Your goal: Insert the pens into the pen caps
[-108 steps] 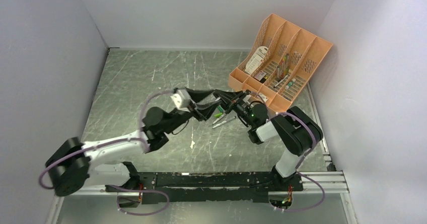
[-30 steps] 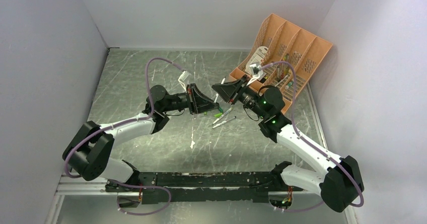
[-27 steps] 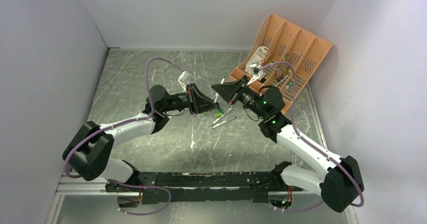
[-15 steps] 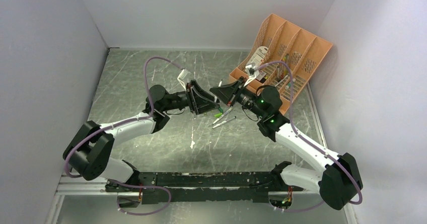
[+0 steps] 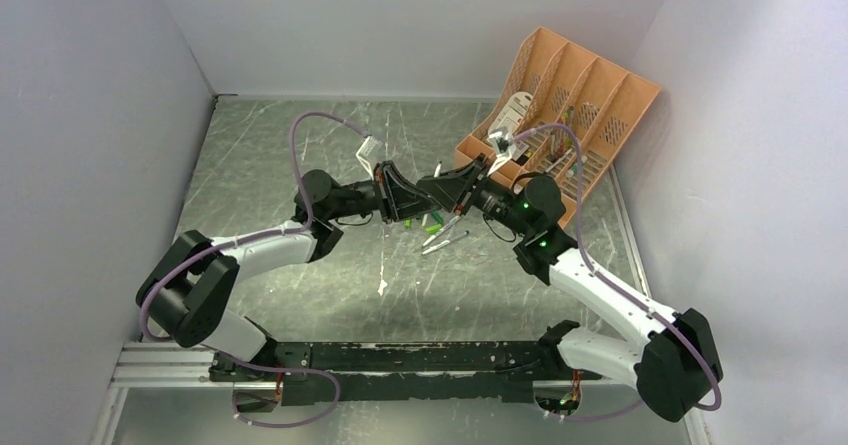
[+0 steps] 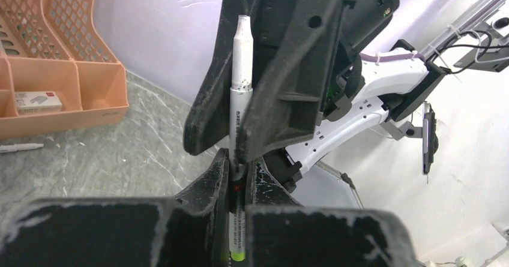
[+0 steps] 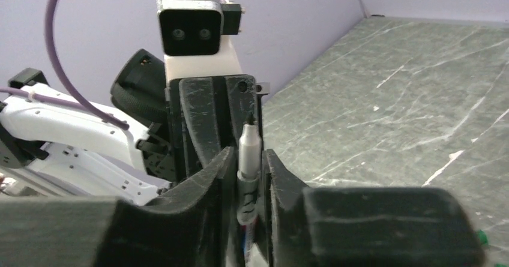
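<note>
Above the middle of the surface (image 5: 260, 165), the right tool (image 7: 248, 162) grips a thin pale plastic pen (image 6: 240, 69) and the left tool (image 6: 238, 174) clamps the same pen. Slight misalignment could jam the tip or loosen either grip.

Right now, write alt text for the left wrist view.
A pale pen runs up the frame's middle, tip up and green at its lower end, pinched by the left gripper below and the right gripper above. An orange organizer sits upper left.

The left arm (image 5: 262, 250) and right arm (image 5: 600, 295) are showing white links, black joints. Purple cables (image 5: 320, 120) are running along both, green lights (image 5: 520, 205) glowing on the right.
</note>
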